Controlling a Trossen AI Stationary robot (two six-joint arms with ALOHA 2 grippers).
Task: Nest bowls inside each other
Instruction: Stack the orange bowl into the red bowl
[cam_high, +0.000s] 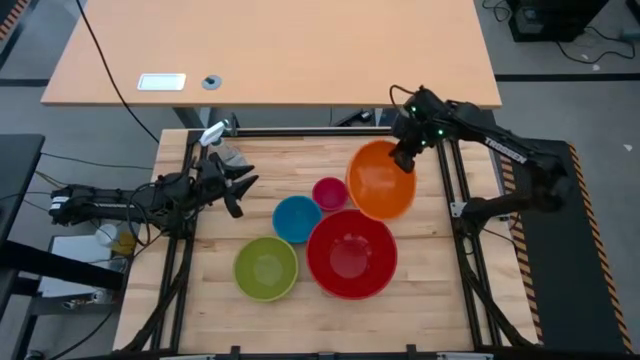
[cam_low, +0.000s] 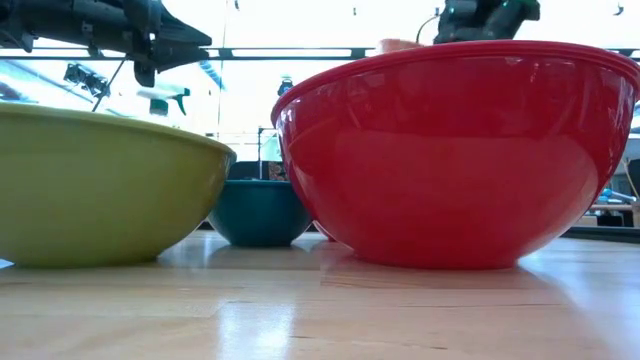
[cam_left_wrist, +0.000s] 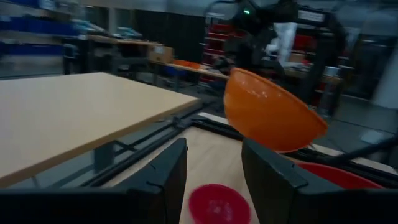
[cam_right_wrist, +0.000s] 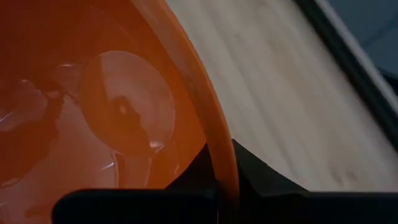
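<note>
My right gripper (cam_high: 403, 160) is shut on the orange bowl (cam_high: 382, 180), which hangs tilted in the air over the table's far right part, just beyond the red bowl (cam_high: 351, 254). The pink bowl (cam_high: 329, 192), blue bowl (cam_high: 297, 218) and lime green bowl (cam_high: 266, 268) stand on their bases on the wood, as does the red one. My left gripper (cam_high: 245, 185) waits open above the table's left side, pointing level toward the bowls, nothing between its fingers (cam_left_wrist: 174, 168). My right gripper pinches the orange bowl's rim (cam_right_wrist: 217, 158) on its far right side, one finger inside the bowl (cam_right_wrist: 193, 177) and one outside (cam_right_wrist: 258, 171). The fingers slant down from the far right. The bowl (cam_left_wrist: 270, 115) hangs tilted below them, held side highest, clear of the table.
A clear spray bottle (cam_high: 213, 133) stands at the table's far left corner, close behind my left arm. A black frame runs round the wooden top. A separate light desk (cam_high: 280, 50) stands beyond the far edge. Bare wood shows along the near edge and right side.
</note>
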